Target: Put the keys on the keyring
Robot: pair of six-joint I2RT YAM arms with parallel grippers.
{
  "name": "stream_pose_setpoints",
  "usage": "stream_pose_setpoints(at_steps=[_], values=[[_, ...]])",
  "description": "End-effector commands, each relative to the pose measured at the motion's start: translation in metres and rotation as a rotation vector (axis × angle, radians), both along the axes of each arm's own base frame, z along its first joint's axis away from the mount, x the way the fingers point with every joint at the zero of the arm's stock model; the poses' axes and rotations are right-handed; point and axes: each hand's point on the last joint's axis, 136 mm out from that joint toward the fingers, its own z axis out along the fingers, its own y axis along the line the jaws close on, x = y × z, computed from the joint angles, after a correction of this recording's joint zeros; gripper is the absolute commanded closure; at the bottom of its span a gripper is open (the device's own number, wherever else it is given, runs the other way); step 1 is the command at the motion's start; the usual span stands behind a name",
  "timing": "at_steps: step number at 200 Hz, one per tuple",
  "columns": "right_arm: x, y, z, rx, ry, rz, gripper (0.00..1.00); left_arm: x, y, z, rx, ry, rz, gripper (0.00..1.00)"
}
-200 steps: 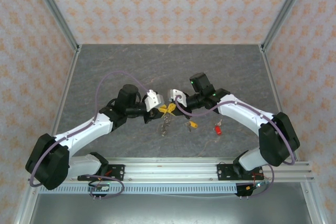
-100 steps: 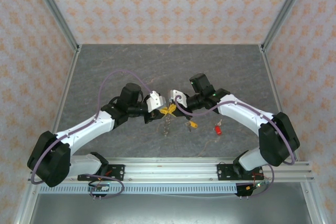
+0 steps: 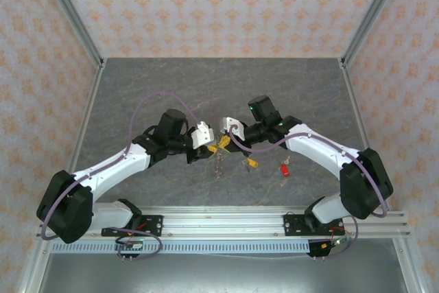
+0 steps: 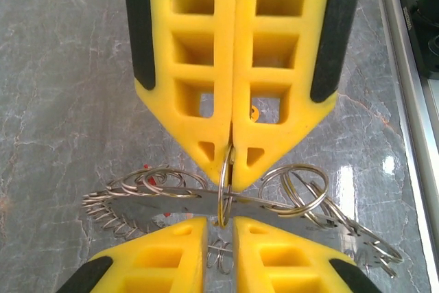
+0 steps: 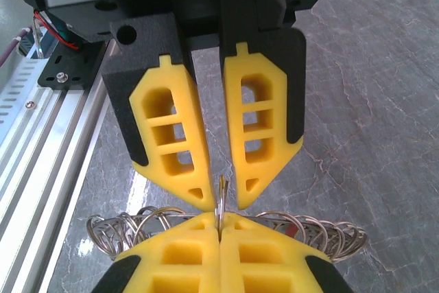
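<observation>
The left gripper [image 4: 220, 231] has its yellow fingers [image 4: 158, 262] only narrowly parted, not clamped. An upright wire loop [image 5: 221, 207] of the keyring [image 4: 178, 204] stands in the slit between them, with a sliver of daylight on either side (seen best from the right wrist). The keyring's flat, saw-toothed band runs crosswise just past those fingertips. Thin split rings bunch along it on both sides, and its toothed ends stick out beyond the fingers to the left and right. Facing it tip to tip, the right gripper [image 4: 232, 173] is pressed fully together, pinching that same loop in the seam of its fingertips, so the keyring hangs from it above the grey table [image 3: 137, 87]. Further right, on the base side of the right gripper and clear of both claws, the keys lie on the table. The yellow key [image 3: 251, 164] lies nearer the claws, and the red key [image 3: 284, 168] lies just beyond it, under the right forearm.
</observation>
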Motion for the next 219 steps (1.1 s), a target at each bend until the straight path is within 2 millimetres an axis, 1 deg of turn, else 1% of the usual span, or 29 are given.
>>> stream_pose_setpoints(at_steps=[1, 15, 40, 93, 136, 160, 181, 194, 219], values=[[-0.005, 0.006, 0.023, 0.073, -0.034, 0.037, 1.00, 0.002, -0.004, 0.007, -0.019, -0.024, -0.004, 0.83], [-0.005, 0.006, 0.022, 0.069, -0.034, 0.036, 1.00, 0.005, -0.006, 0.015, -0.054, -0.044, 0.008, 0.83], [-0.004, 0.005, 0.019, 0.056, -0.036, 0.029, 1.00, 0.007, -0.005, 0.021, -0.079, -0.073, 0.035, 0.81], [-0.003, 0.005, 0.018, 0.054, -0.033, 0.029, 1.00, 0.005, -0.002, 0.024, -0.084, -0.080, 0.046, 0.79], [-0.003, 0.007, 0.023, 0.070, -0.030, 0.034, 1.00, 0.006, -0.006, 0.025, -0.092, -0.071, 0.035, 0.79], [-0.003, 0.008, 0.026, 0.080, -0.027, 0.032, 1.00, 0.008, -0.008, 0.022, -0.092, -0.055, 0.031, 0.80], [-0.002, 0.009, 0.026, 0.083, -0.021, 0.032, 1.00, 0.009, -0.011, 0.023, -0.103, -0.051, 0.028, 0.80], [-0.003, 0.009, 0.026, 0.085, -0.019, 0.032, 1.00, 0.009, -0.011, 0.022, -0.096, -0.048, 0.023, 0.82], [-0.003, 0.009, 0.023, 0.070, -0.012, 0.027, 1.00, 0.009, -0.012, 0.024, -0.100, -0.051, 0.019, 0.82]])
